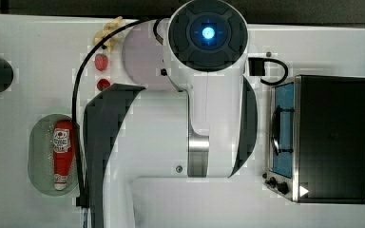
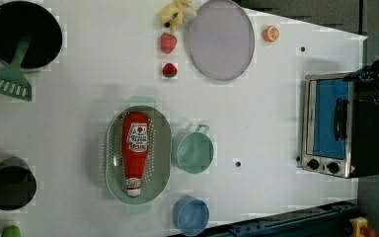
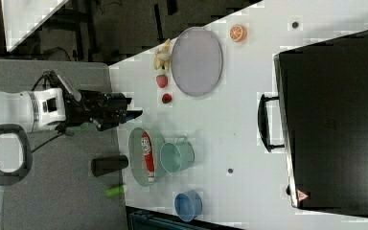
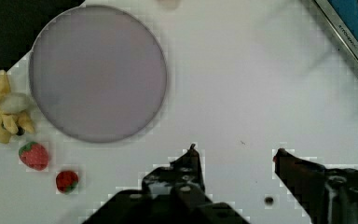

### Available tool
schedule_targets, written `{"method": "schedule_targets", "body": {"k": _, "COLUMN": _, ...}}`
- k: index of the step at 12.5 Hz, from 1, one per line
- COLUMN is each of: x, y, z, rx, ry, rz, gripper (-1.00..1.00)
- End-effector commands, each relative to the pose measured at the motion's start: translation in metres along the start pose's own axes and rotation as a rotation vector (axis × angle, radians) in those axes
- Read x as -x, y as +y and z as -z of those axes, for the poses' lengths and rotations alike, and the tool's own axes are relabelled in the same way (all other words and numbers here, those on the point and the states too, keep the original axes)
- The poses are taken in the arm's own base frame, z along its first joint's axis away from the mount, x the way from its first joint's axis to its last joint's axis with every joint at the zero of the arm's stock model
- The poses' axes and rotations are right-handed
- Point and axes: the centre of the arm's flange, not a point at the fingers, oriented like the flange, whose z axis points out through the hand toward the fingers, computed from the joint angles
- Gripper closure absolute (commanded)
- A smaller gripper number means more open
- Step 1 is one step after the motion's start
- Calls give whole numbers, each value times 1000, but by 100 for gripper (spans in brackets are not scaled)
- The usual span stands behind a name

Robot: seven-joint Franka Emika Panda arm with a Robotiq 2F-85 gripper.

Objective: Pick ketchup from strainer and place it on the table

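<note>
I see the ketchup (image 2: 135,150) lying flat in the strainer (image 2: 164,148), cap end toward the left view's bottom, so nothing is done yet: the reach, the grasp, the lift and the setting down on the table (image 2: 256,123) all remain. My gripper (image 4: 235,156) hangs with its fingers spread wide and nothing between them, over bare tabletop near the plate (image 4: 98,72) and two strawberries (image 4: 34,155), well apart from the bottle. The bottle's white label carries red marks, but I cannot read any words on it. A green cup (image 2: 193,150) sits just beside the strainer.
</note>
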Motion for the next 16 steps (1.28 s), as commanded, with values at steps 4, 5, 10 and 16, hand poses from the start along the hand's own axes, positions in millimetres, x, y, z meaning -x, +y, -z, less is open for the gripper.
{"method": "schedule_targets", "body": {"k": 4, "x": 76, "y": 56, "z": 52, "rx": -26, "ry": -30, "rz": -56, "gripper": -100}}
{"method": "schedule_targets", "body": {"k": 5, "x": 87, "y": 38, "z": 48, "rx": -29, "ry": -34, "rz": -20, "gripper": -100}}
{"method": "schedule_targets", "body": {"k": 10, "x": 165, "y": -56, "z": 11, "rx": 19, "ry": -35, "rz": 209, "gripper": -100}}
{"method": "schedule_targets", "body": {"k": 16, "x": 279, "y": -148, "z": -44, "rx": -37, "ry": -6, "rz": 423, "gripper": -100}}
